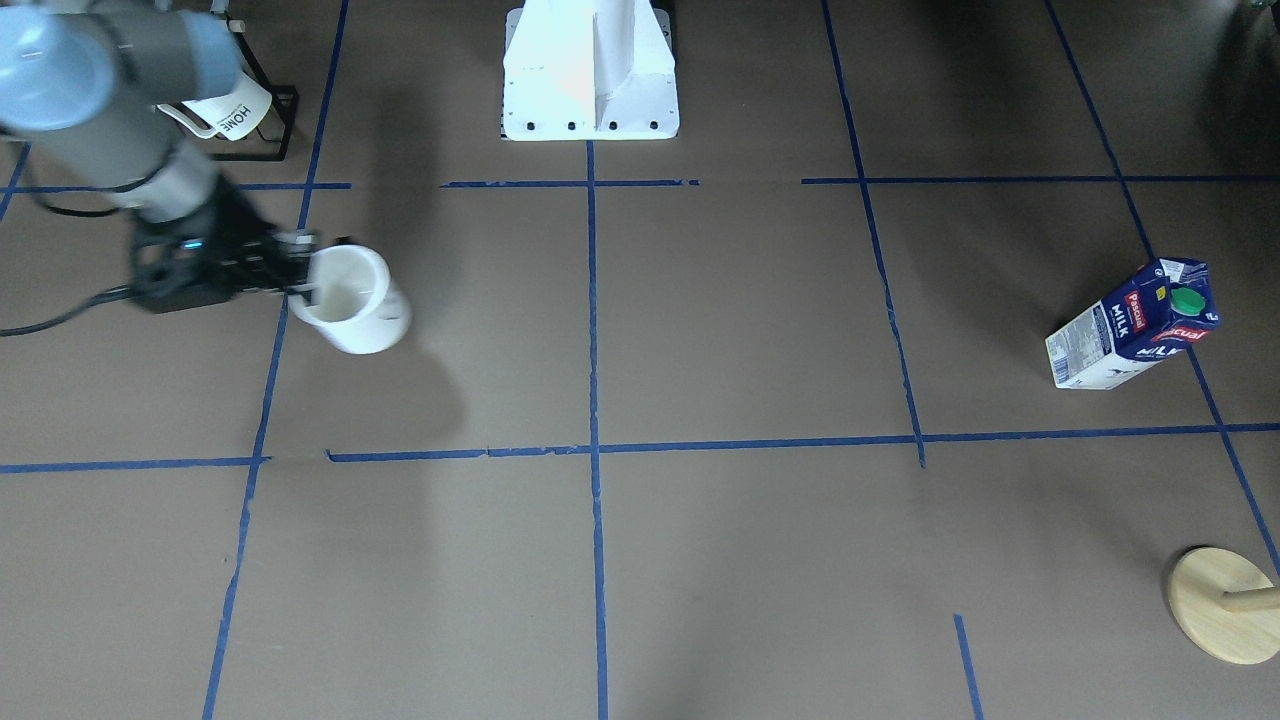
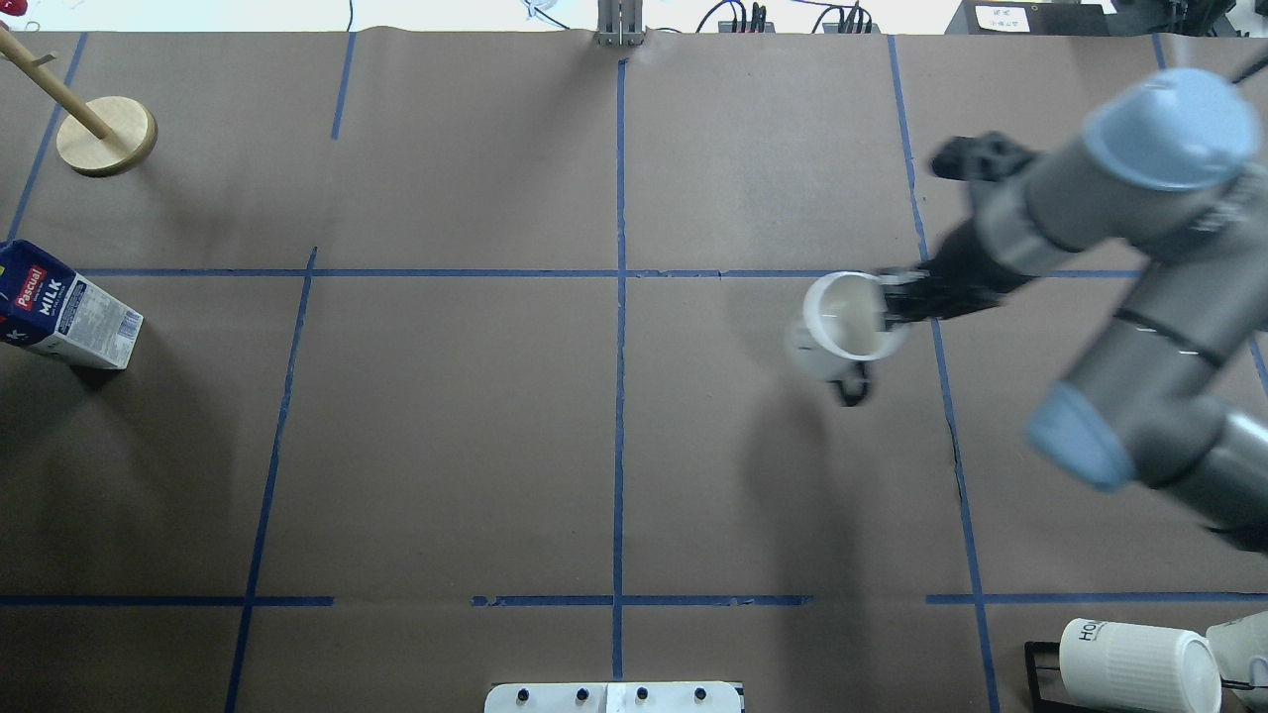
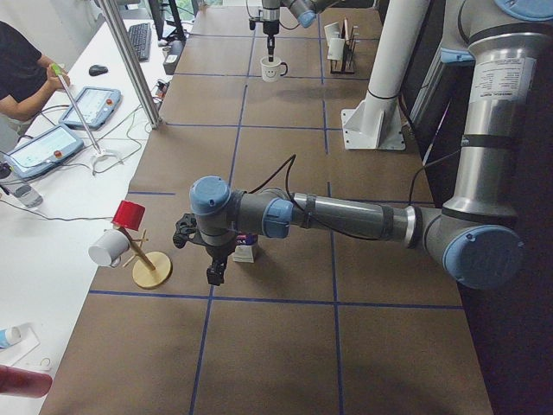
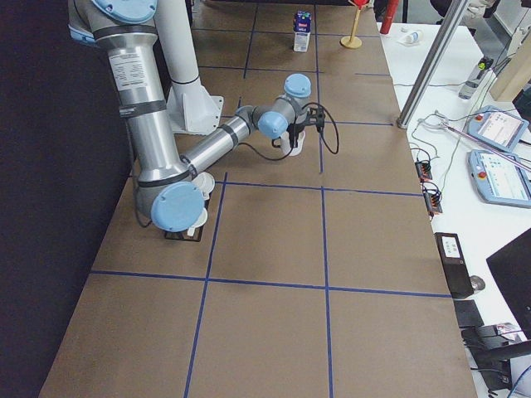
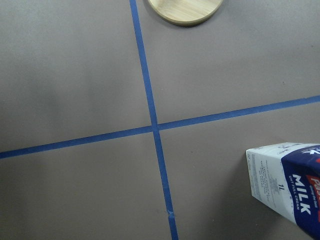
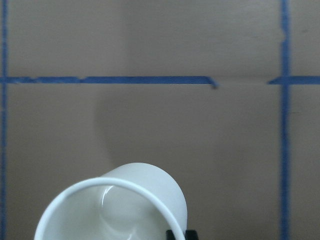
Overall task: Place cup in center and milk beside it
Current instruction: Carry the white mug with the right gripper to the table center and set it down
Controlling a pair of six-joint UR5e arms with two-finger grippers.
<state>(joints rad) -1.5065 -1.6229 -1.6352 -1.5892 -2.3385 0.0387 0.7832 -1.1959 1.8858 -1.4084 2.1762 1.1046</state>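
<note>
The white cup (image 1: 350, 300) hangs tilted from my right gripper (image 1: 305, 290), which is shut on its rim, one finger inside. It casts an offset shadow, so it is above the paper. In the overhead view the cup (image 2: 847, 327) is right of the center patch (image 2: 620, 416), its black handle toward me. The milk (image 1: 1135, 325) stands upright far on my left side, also in the overhead view (image 2: 59, 307). The left wrist view shows the milk (image 5: 290, 187) at lower right. My left gripper (image 3: 212, 259) hovers beside the milk; I cannot tell whether it is open.
A wooden mug stand (image 2: 106, 136) stands at the far left corner near the milk. A black rack with ribbed "HOME" mugs (image 2: 1139, 663) sits at the near right. The white robot base (image 1: 590, 70) is at the table's near edge. An operator stands beside the table.
</note>
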